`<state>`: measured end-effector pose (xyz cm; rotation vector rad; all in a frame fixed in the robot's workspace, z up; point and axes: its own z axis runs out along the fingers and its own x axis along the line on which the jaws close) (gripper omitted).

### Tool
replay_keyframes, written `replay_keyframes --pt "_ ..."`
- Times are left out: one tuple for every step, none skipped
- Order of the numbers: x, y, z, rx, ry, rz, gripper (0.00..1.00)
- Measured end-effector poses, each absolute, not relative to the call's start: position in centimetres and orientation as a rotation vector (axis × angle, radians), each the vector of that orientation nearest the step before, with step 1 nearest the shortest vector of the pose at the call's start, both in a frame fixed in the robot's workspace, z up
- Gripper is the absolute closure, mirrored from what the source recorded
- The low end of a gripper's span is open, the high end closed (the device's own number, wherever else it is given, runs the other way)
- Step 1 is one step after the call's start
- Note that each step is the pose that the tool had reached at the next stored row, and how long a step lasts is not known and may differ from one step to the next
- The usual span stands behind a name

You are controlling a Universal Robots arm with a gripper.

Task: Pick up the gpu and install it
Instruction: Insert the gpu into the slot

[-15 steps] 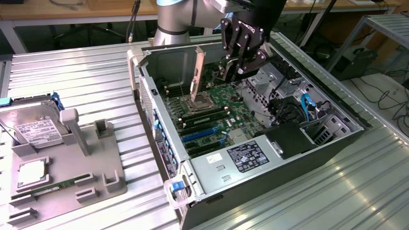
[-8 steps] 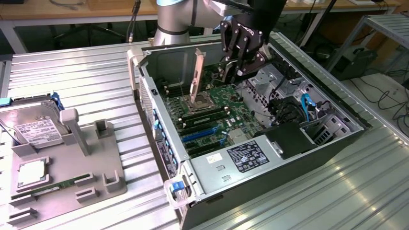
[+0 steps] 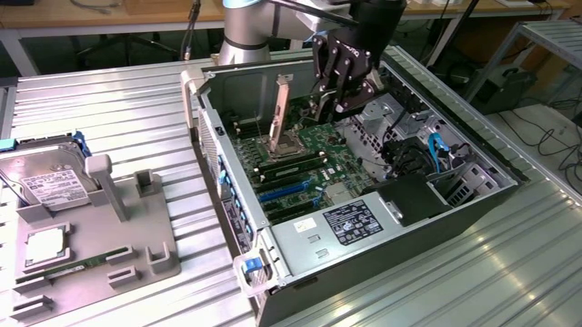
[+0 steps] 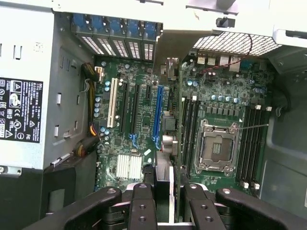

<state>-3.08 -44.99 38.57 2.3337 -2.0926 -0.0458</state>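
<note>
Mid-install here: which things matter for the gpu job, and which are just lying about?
Job: gpu, held in gripper; motherboard; open case.
Lying about: hard drive, RAM stick, processor, all on grey tray.

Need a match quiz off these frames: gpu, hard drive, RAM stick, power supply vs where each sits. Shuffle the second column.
Things:
1. gpu
2. hard drive
3. RAM stick
4. power supply

Places:
a. propped on the grey tray, white label showing
b. inside the case, black label on top
c. between the fingers, over the motherboard
d. lying flat on the grey tray, green

Pairs: 1-c, 2-a, 3-d, 4-b
</note>
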Motion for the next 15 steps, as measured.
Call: replay_keyframes --pt "-3.08 -44.98 38.44 2.332 -2.095 -0.046 0.72" --pt "-3.08 -44.98 38.32 2.330 -2.097 -0.046 0.72" --pt "-3.08 -44.98 38.23 2.329 -2.098 -0.046 0.72" --pt "-3.08 -44.98 38.15 2.328 -2.099 -0.046 0.72" --pt "-3.08 -44.98 38.08 2.327 -2.099 -0.046 0.72" --pt "-3.08 -44.98 38.04 2.327 -2.100 -0.046 0.72" --pt "-3.08 -44.98 38.02 2.326 -2.101 -0.046 0.72" --pt "-3.10 -44.99 37.98 2.325 -2.102 -0.046 0.72" --pt "-3.10 -45.00 37.87 2.322 -2.107 -0.046 0.72" --pt "-3.10 -45.00 37.80 2.313 -2.116 -0.046 0.72" --pt "-3.10 -45.00 37.70 2.295 -2.136 -0.046 0.72" --pt "-3.10 -45.00 37.62 2.278 -2.155 -0.046 0.72" --pt "-3.10 -45.00 37.53 2.262 -2.172 -0.046 0.72" --pt "-3.10 -45.00 37.49 2.252 -2.181 -0.046 0.72" --pt "-3.10 -45.00 37.46 2.248 -2.186 -0.046 0.72"
